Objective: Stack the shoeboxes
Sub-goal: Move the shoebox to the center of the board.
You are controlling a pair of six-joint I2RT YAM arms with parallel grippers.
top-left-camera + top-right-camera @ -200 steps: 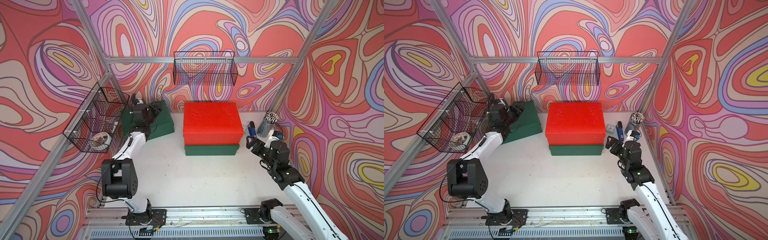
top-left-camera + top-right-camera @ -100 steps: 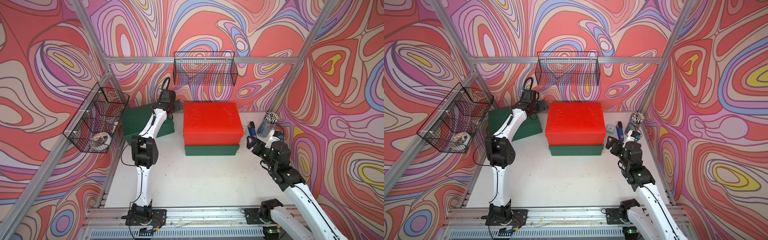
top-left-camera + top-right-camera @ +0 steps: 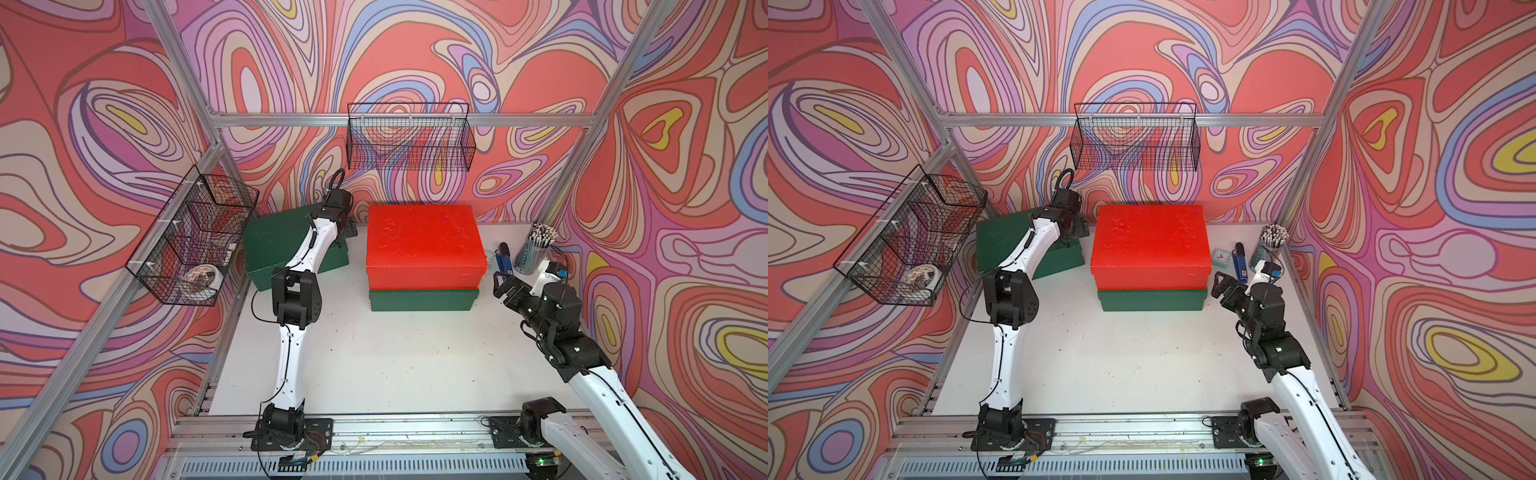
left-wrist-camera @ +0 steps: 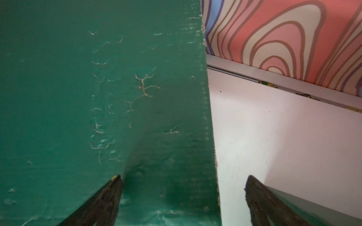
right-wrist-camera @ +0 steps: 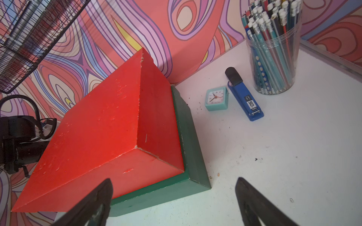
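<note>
Since a second ago the left arm has come down lower and shifted a little. The lone green shoebox (image 3: 274, 241) still sits by the left wall. The right arm has barely shifted.

The left end effector (image 3: 347, 226) now hangs over that box's rear right corner, in the gap beside the stack. In the left wrist view its jaws (image 4: 183, 180) are spread wide. One finger (image 4: 109, 193) is over the scuffed green lid and the other (image 4: 258, 195) is over bare counter past the lid's edge. Nothing is clamped between them, though whether the first finger touches the lid cannot be told.

In both top views the red shoebox (image 3: 1148, 245) lies flat on the second green shoebox (image 3: 1152, 300) at the middle rear of the counter. The red box's front edge sits slightly back, so a green strip shows. The lone green box stands apart from this stack and turned at an angle to it.

The right end effector (image 5: 174, 182) is also wide and empty, hovering near the stack's front right corner without touching it. Beyond it, near the right wall, stand a small teal clock (image 5: 216, 98), a blue stapler (image 5: 243, 97) and a clear cup of pencils (image 5: 272, 64). Two wire baskets hang on the walls, one on the back wall (image 3: 409, 141) and one on the left (image 3: 191, 241).
</note>
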